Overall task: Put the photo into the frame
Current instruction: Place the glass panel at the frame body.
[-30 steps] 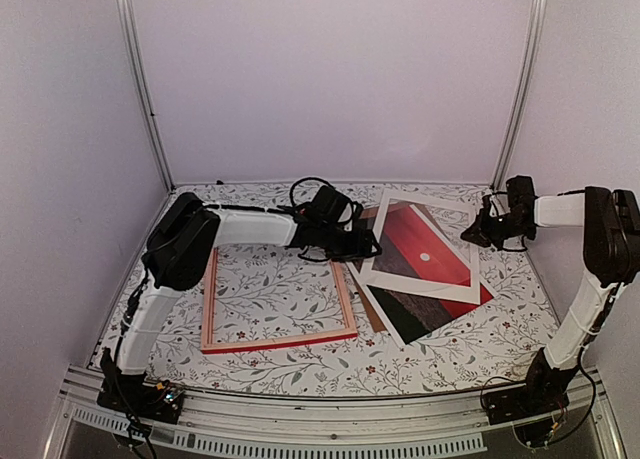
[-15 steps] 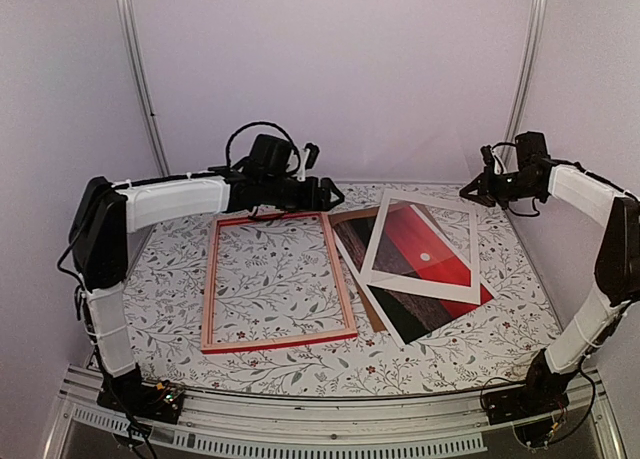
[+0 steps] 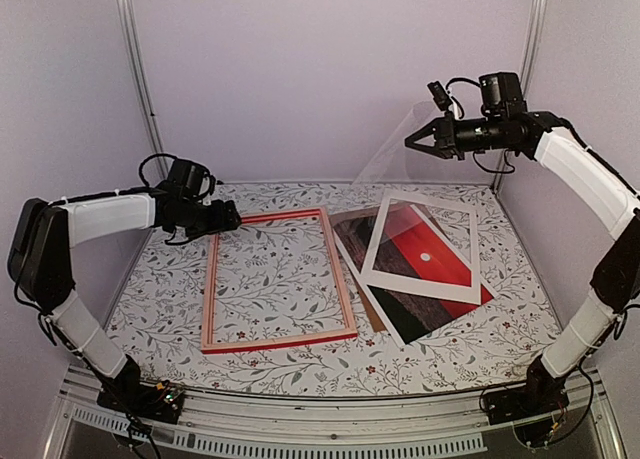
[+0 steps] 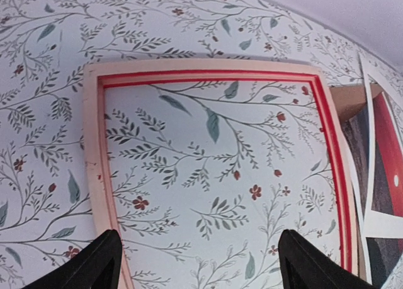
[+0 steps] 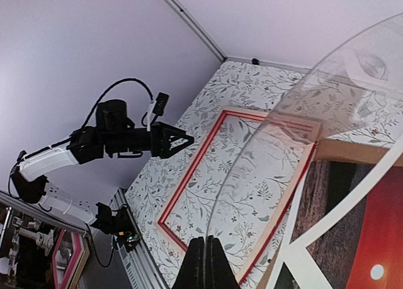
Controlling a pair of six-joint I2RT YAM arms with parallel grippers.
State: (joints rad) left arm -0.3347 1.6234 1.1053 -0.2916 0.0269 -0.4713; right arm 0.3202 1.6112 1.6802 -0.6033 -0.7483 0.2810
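The frame (image 3: 340, 274) lies pale back side up on the left half of the table, with nothing in its window. The photo (image 3: 410, 234), red and dark brown, lies to its right under a white mat (image 3: 420, 284). My left gripper (image 3: 232, 219) hovers open over the frame's far left corner; in the left wrist view its jaws (image 4: 198, 242) stand wide above the frame (image 4: 208, 67) with nothing between them. My right gripper (image 3: 410, 142) is high above the table, shut on a clear sheet (image 3: 395, 159). In the right wrist view the clear sheet (image 5: 302, 131) curves up from the shut fingers (image 5: 206, 242).
A brown backing board (image 3: 368, 216) sticks out from under the photo next to the frame's right rail. Metal uprights stand at the back corners, and a slotted rail (image 3: 300, 419) runs along the near edge by the arm bases.
My left arm has swung back to the left, off the pile, with its jaws opening wider. My right arm has risen high, lifting the clear sheet into the air.
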